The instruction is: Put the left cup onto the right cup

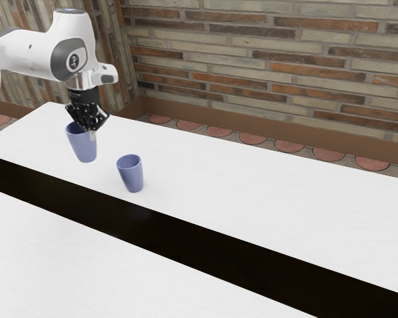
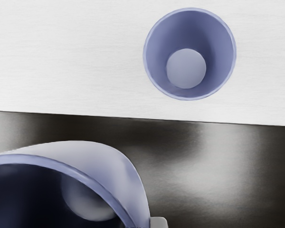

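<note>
Two blue-violet cups are in play. My gripper (image 1: 90,130) is shut on the rim of one cup (image 1: 81,142), which hangs lifted above the white table (image 1: 252,179), slightly tilted. The wrist view has that held cup (image 2: 80,190) large and blurred just under my hand. The second cup (image 1: 130,173) stands upright on the table, to the exterior view's right of the held one and lower. From the hand, that standing cup (image 2: 190,53) is seen from above, its mouth open and its round bottom visible.
A wide black stripe (image 1: 186,238) crosses the table in front of the standing cup. A brick wall (image 1: 265,59) rises behind the table, with a tiled floor at its base. White tabletop stretches far to the exterior view's right.
</note>
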Available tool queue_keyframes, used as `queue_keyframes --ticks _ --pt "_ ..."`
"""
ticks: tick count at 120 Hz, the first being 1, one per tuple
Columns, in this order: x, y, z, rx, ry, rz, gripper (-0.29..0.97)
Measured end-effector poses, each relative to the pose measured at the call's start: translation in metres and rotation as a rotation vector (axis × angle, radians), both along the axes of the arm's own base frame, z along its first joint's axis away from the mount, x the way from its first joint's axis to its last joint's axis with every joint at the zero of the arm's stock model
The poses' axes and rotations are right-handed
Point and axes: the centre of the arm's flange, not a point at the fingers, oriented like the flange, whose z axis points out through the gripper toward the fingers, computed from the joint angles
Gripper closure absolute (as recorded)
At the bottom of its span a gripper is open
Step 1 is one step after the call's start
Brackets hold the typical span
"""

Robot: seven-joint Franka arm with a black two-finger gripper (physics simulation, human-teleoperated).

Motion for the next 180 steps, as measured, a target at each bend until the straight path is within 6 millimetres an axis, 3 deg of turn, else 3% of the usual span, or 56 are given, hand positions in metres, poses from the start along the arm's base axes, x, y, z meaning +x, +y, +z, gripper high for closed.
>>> queue_keyframes --ticks 24,45,69,91,125,180 --pt "0.019 -0.033 0.004 -0.004 -0.002 -0.057 0.79" --pt "0.027 -0.044 0.007 0.001 -0.002 -0.076 0.79" --pt "0.044 -0.049 0.004 0.012 -0.003 -0.092 0.79" --pt "0.058 -0.049 -0.012 0.009 0.015 -0.095 0.79" --pt "0.07 -0.055 -0.03 0.008 0.033 -0.11 0.79" --pt "0.083 -0.053 -0.041 0.018 0.032 -0.125 0.79"
